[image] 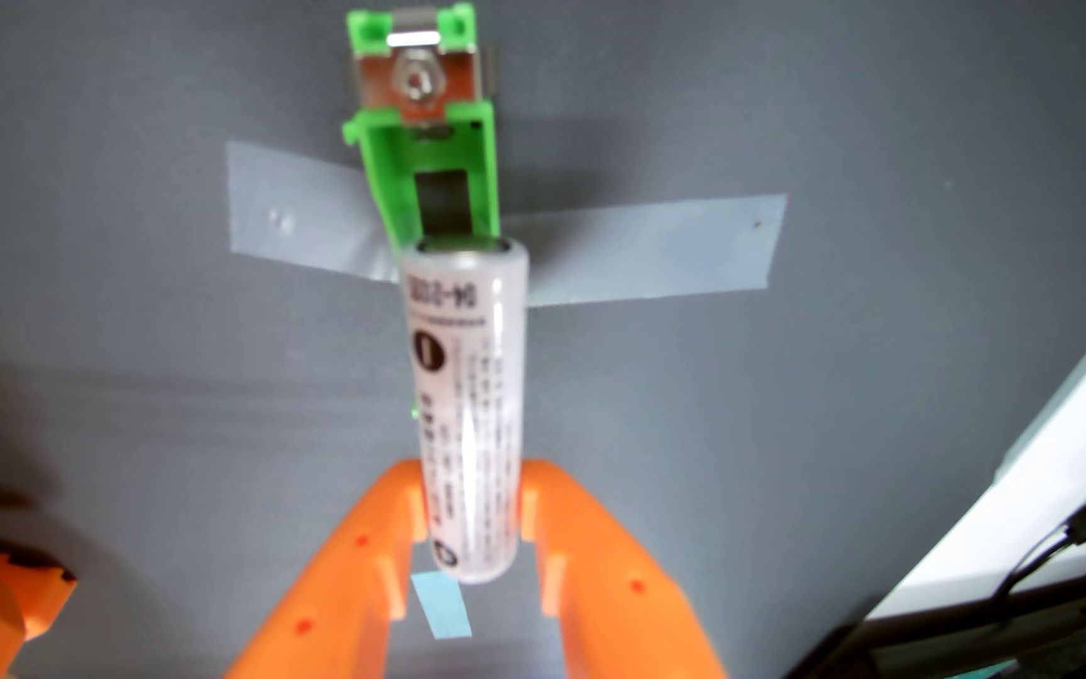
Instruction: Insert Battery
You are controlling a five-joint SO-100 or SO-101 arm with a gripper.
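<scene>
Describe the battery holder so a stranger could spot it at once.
On the grey table, clear tape runs sideways across the middle. The holder sits on that tape, just beyond the white battery held by the orange gripper. It alone is bright green, with a metal contact.

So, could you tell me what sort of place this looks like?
Probably a hobby or lab workbench: a green printed battery holder taped to a grey mat, and an orange printed gripper holding a battery.

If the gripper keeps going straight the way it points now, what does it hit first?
Likely the green battery holder: the battery clamped in the gripper leads, its far end already at the holder's near edge. Depth is unclear in this wrist view.
</scene>
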